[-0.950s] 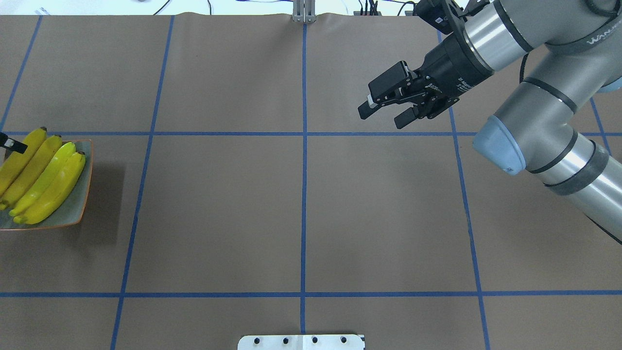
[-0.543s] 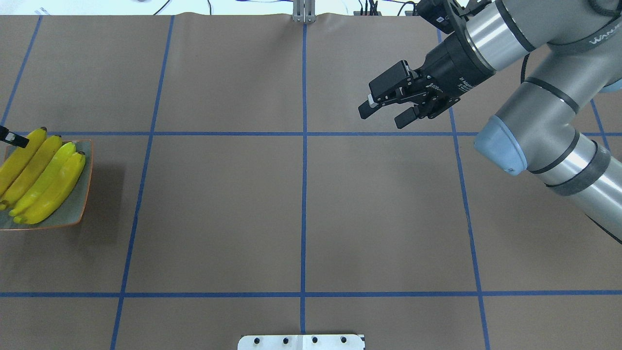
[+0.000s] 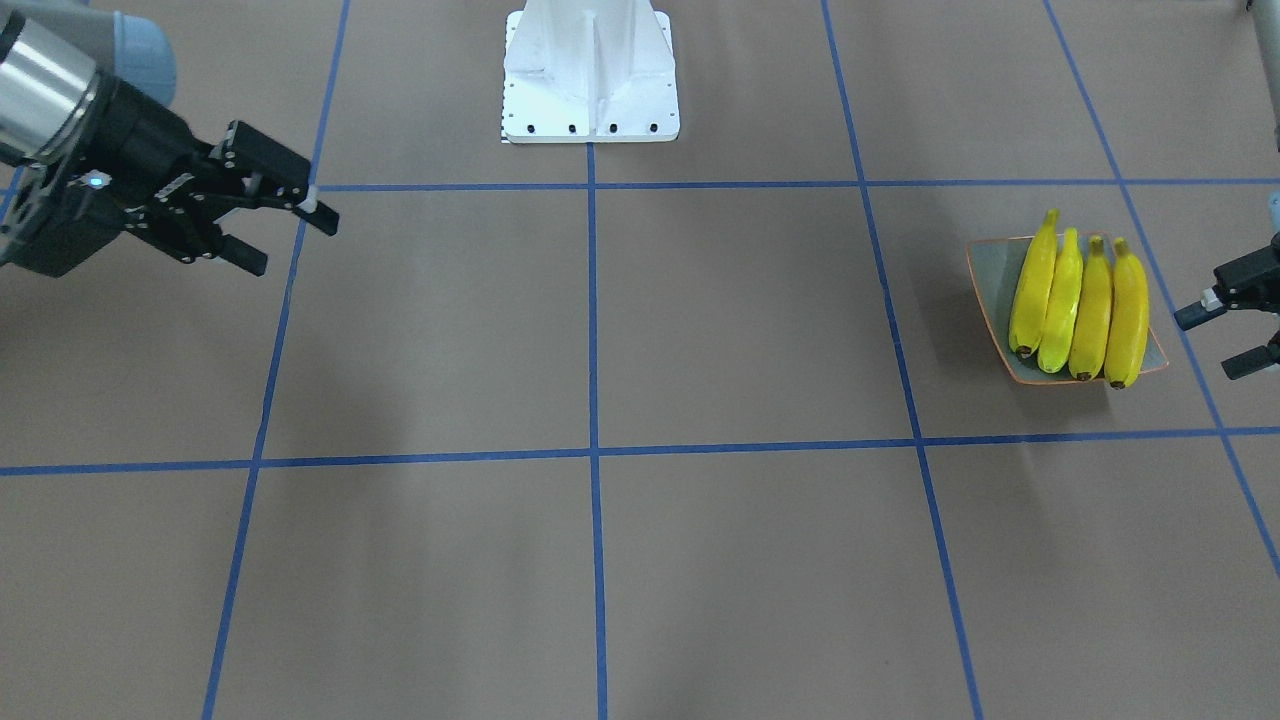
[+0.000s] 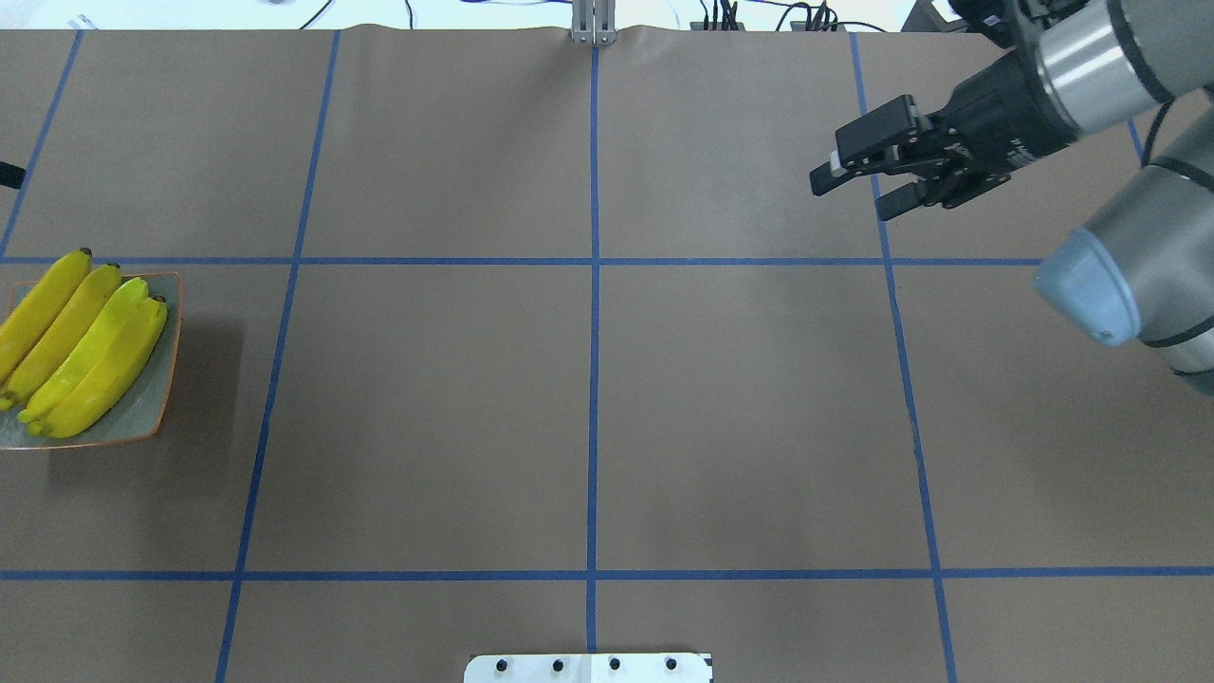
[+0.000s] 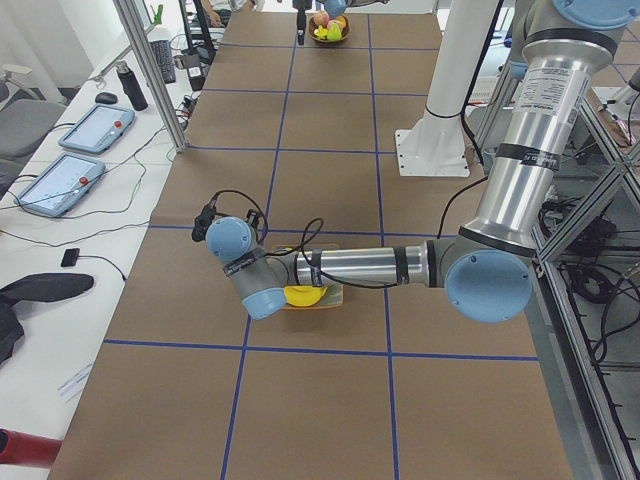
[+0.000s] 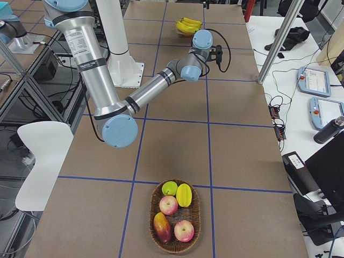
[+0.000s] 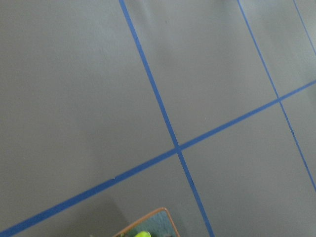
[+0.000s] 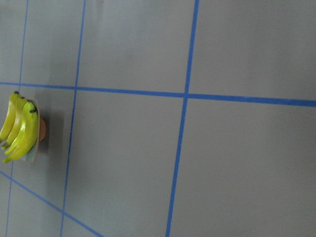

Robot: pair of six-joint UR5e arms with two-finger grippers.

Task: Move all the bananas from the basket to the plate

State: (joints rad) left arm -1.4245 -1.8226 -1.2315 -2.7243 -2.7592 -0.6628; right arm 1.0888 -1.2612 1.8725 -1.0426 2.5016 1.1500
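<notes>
Showing four bananas (image 3: 1075, 300) packed side by side on the plate (image 3: 988, 270), just in front of the left pincer (image 3: 1205, 345), with that pincer's fingers spread, empty, and aimed toward the plate without touching it. Sets the bananas' long axes roughly crosswise to the left pincer's line of reach. Puts the right pincer (image 3: 295, 247) well apart from the plate, far across the table (image 3: 600, 560), likewise spread wide and holding nothing. Marks the left arm as much the nearer of the two. Finds the basket (image 6: 151, 207) well behind the right pincer, on the side away from the plate, holding apples (image 6: 169, 205) and other fruit but no visible banana. Suggests, as a judgement, a completed transfer, with nothing left to fetch and any coming move likely a simple retreat from the plate.
</notes>
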